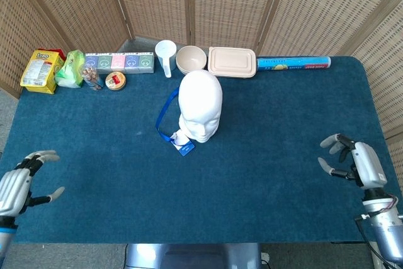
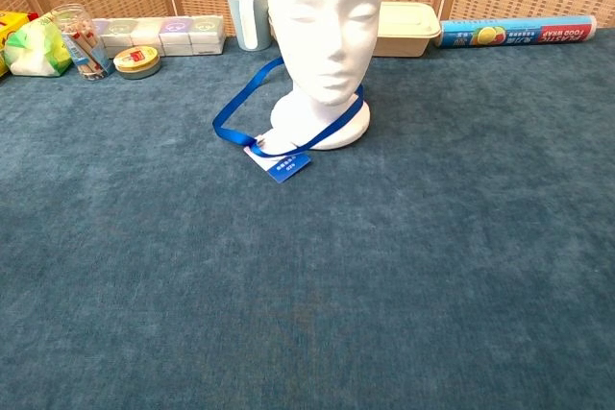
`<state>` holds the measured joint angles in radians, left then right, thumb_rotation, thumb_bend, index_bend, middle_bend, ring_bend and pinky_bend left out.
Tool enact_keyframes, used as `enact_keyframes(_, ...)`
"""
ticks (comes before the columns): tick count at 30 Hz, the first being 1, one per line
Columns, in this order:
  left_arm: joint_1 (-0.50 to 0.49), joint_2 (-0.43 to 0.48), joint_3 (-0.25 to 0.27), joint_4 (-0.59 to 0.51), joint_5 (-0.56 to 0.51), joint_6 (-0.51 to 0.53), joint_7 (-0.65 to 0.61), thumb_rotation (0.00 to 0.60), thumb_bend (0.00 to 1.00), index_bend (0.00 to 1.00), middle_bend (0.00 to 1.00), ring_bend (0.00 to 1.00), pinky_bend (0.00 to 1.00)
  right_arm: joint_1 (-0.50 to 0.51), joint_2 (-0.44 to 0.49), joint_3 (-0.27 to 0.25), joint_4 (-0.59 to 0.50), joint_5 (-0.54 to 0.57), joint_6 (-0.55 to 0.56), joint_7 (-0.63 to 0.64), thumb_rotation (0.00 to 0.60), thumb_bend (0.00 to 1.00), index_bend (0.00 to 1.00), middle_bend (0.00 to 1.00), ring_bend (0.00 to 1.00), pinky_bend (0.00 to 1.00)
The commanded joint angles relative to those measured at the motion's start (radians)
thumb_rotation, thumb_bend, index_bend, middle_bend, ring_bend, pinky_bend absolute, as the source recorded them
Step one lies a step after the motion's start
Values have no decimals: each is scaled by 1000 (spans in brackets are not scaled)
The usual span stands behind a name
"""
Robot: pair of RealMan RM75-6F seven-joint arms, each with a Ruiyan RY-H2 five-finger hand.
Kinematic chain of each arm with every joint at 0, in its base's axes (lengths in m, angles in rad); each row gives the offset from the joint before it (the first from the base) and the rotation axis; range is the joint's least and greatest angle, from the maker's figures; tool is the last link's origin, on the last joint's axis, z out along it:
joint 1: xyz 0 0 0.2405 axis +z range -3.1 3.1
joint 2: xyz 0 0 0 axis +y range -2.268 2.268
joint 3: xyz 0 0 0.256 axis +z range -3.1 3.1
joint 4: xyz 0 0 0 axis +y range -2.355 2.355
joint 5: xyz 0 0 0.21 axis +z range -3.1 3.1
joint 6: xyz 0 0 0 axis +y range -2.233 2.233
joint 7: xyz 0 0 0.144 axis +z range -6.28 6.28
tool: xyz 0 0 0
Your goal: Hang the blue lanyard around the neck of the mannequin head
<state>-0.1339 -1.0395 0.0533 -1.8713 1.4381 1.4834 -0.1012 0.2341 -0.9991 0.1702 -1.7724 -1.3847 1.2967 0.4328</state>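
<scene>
The white mannequin head [image 1: 200, 106] [image 2: 324, 36] stands upright at the table's middle. The blue lanyard [image 1: 165, 113] [image 2: 242, 106] loops around its neck, its strap trailing out to the left. The lanyard's blue badge [image 1: 184, 147] [image 2: 288, 167] lies flat on the cloth in front of the base. My left hand [image 1: 17, 184] hovers open at the near left corner, far from the head. My right hand [image 1: 357, 163] is open at the near right edge, holding nothing. Neither hand shows in the chest view.
Along the back edge stand a yellow packet [image 1: 41, 70], a green bag [image 1: 71, 68], a row of small boxes [image 1: 119, 62], a round tin [image 1: 115, 80], a white cup [image 1: 165, 56], a bowl [image 1: 191, 59], a lidded beige container [image 1: 232, 62] and a plastic wrap roll [image 1: 293, 63]. Wicker screens stand behind.
</scene>
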Motion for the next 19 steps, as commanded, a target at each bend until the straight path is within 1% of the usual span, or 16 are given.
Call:
enact_keyframes(1, 42, -16, 36, 22, 25, 23, 20, 598, 196, 310, 232, 165, 264, -109, -12, -76, -19, -65, 157, -242, 600, 321, 458, 467, 514, 604)
enact_keyframes(3, 61, -22, 49, 27, 34, 30, 22, 596, 195, 318, 236, 169, 264, -130, -33, -83, -13, -67, 197, -338, 600, 322, 458, 472, 515, 605)
enact_keyframes(4, 74, -28, 56, 33, 41, 39, 27, 597, 195, 326, 240, 172, 264, -172, -43, -114, -8, -90, 247, -375, 600, 322, 458, 474, 516, 605)
enact_keyframes(7, 102, -39, 69, 45, 59, 64, 33, 598, 196, 348, 255, 183, 263, -211, -55, -137, 3, -115, 296, -400, 600, 321, 462, 478, 518, 608)
enact_keyframes(11, 135, -34, 87, 47, 77, 87, 36, 598, 195, 355, 270, 197, 264, -233, -53, -146, 4, -118, 317, -448, 600, 321, 467, 482, 521, 610)
enact_keyframes(15, 157, -26, 90, 38, 89, 106, 35, 597, 196, 368, 295, 218, 263, -249, -46, -160, -3, -134, 323, -459, 600, 321, 472, 485, 522, 610)
enact_keyframes(19, 173, -16, 96, 33, 101, 114, 38, 599, 196, 379, 299, 221, 264, -255, -35, -173, -8, -144, 309, -416, 600, 321, 489, 496, 524, 612)
